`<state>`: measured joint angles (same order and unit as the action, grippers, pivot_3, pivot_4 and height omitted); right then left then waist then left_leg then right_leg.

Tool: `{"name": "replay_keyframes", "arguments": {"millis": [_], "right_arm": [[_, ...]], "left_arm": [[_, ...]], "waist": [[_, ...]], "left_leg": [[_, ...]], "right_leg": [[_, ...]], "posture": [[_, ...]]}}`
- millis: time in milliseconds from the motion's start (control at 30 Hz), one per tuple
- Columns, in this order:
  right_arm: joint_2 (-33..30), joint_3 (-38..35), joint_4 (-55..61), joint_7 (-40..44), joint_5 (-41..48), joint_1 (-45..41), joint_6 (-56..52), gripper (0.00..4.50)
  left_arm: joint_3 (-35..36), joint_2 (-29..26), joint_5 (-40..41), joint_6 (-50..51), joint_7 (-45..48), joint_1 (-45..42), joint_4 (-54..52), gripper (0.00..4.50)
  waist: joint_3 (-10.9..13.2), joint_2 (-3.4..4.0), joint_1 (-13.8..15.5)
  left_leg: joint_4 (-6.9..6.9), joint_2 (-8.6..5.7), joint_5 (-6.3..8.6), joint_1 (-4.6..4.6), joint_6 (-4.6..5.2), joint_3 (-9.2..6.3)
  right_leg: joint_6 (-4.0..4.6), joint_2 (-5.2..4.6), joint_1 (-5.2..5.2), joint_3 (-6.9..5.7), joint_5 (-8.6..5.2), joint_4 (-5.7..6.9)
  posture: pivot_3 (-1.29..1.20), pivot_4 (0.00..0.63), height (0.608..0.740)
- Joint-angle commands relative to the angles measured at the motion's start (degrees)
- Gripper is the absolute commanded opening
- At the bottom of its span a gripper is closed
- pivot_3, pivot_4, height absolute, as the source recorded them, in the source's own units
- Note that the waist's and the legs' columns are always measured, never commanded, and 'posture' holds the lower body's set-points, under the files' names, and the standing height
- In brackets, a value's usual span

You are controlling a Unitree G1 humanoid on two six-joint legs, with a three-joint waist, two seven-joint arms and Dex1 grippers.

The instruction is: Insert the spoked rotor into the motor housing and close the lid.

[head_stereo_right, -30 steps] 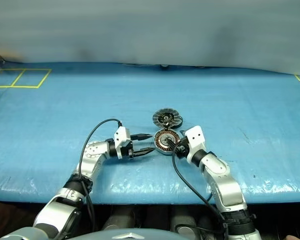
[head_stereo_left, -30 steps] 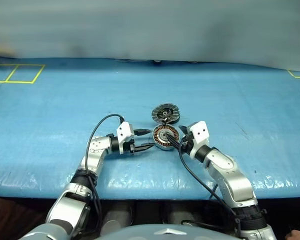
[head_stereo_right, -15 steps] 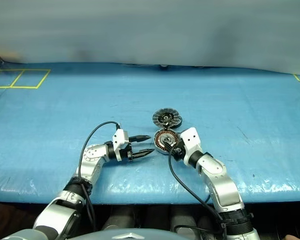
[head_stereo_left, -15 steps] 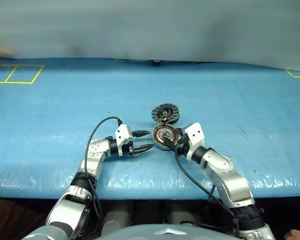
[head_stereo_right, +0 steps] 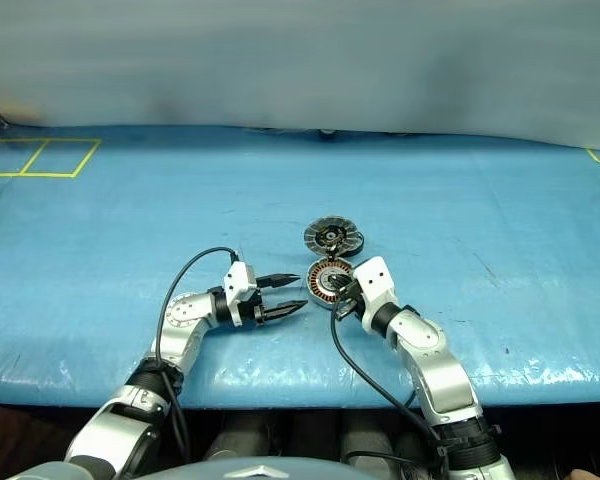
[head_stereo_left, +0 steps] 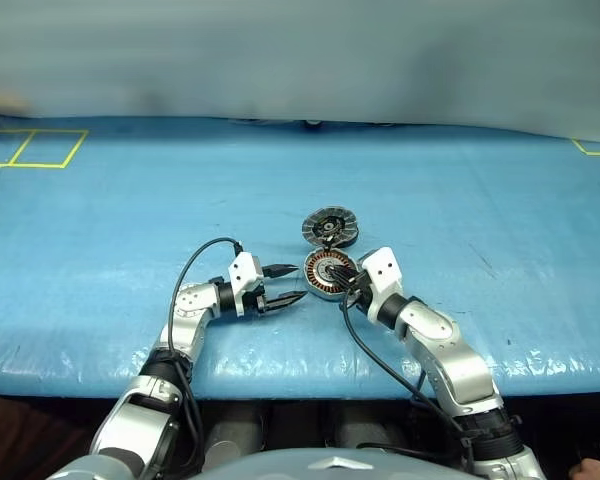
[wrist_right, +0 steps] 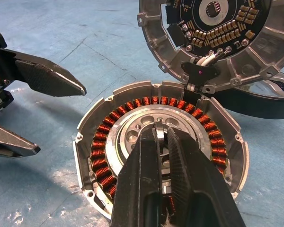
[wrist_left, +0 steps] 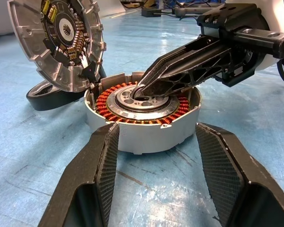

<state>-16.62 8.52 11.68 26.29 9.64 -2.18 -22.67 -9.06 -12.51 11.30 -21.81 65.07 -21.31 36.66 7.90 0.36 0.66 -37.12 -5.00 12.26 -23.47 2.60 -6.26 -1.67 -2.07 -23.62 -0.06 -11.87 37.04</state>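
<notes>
Blue sheeting [head_stereo_left: 130, 200] is covering the whole table, wrinkled and shiny, with yellow tape squares [head_stereo_left: 35, 147] marked at its far left corner. Both arms are reaching in over the near edge toward the middle of it, where the small motor parts are lying.

The motor housing [wrist_left: 143, 116] is sitting flat on the sheeting between the two grippers, a round silver casing with its ring of copper-orange windings facing up. The lid [wrist_left: 57, 40] is standing open, tilted up from the housing's far edge where it is joined to it, and its inner face (dark, studded with small components around a central hole) is facing the grippers. A dark ring [wrist_right: 255, 101] is lying on the sheeting behind the housing, partly under the raised lid.

Whether the spoked rotor [wrist_right: 149, 132] is seated in the housing I cannot tell; within the ring of windings a pale disc with round holes is showing around the right fingers.

The right gripper [wrist_right: 163, 142] is pointing down into the housing's centre, its two black fingers drawn nearly together with a small silver part at the disc's hub pinched between their tips. The left gripper [wrist_left: 154, 156] is hanging just beside the housing on the robot's left, pointing level at its side wall; its fingers are spread well apart, their tips short of the casing, touching nothing and holding nothing.
</notes>
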Motion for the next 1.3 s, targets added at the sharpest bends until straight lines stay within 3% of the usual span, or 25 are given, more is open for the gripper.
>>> {"name": "replay_keyframes", "arguments": {"millis": [33,567,633,1167,1300], "right_arm": [[0.41,-0.24,1.18,0.09,0.49,-0.12,0.28,0.36],[1.26,-1.59,2.27,-0.46,2.82,-0.21,-1.09,0.36],[1.39,-1.70,2.34,-0.88,2.36,-0.37,-0.13,0.74],[2.28,-2.33,3.72,-0.60,3.45,-1.41,1.84,0.74],[2.37,-1.14,3.84,0.65,3.87,-1.25,1.72,0.06]], "left_arm": [[0.26,0.04,-0.07,-0.54,-0.15,-0.08,-0.28,2.70],[-0.21,0.30,-0.55,-0.65,-0.04,-0.36,1.30,2.70],[-0.26,0.29,-0.67,-0.72,-0.08,-0.38,1.51,2.70],[-0.19,0.35,-1.40,-1.05,-0.02,-0.16,2.39,2.70],[-0.09,0.29,-1.56,-1.08,-0.14,-0.16,2.46,2.70]], "waist": [[0.00,0.00,0.00],[0.00,0.00,0.00],[0.00,0.00,0.00],[0.00,0.00,-0.06],[0.00,0.00,-0.05]], "left_leg": [[0.00,0.00,0.00,0.00,0.00,0.00],[0.00,0.00,0.00,-0.01,0.00,0.00],[0.01,0.00,0.00,-0.01,0.00,0.00],[0.02,0.00,0.00,-0.01,0.00,0.00],[0.02,0.00,0.00,-0.01,0.00,0.00]], "right_leg": [[0.00,0.00,0.00,0.00,0.00,0.00],[0.00,0.00,-0.01,0.00,0.00,0.00],[0.00,0.00,-0.01,0.00,0.00,-0.01],[0.00,0.00,-0.02,0.00,0.00,0.00],[0.00,0.00,-0.01,-0.01,0.00,-0.01]], "posture": [[0.00,0.150,0.740],[0.00,0.150,0.740],[0.00,0.150,0.740],[0.00,0.150,0.740],[0.00,0.150,0.740]]}}
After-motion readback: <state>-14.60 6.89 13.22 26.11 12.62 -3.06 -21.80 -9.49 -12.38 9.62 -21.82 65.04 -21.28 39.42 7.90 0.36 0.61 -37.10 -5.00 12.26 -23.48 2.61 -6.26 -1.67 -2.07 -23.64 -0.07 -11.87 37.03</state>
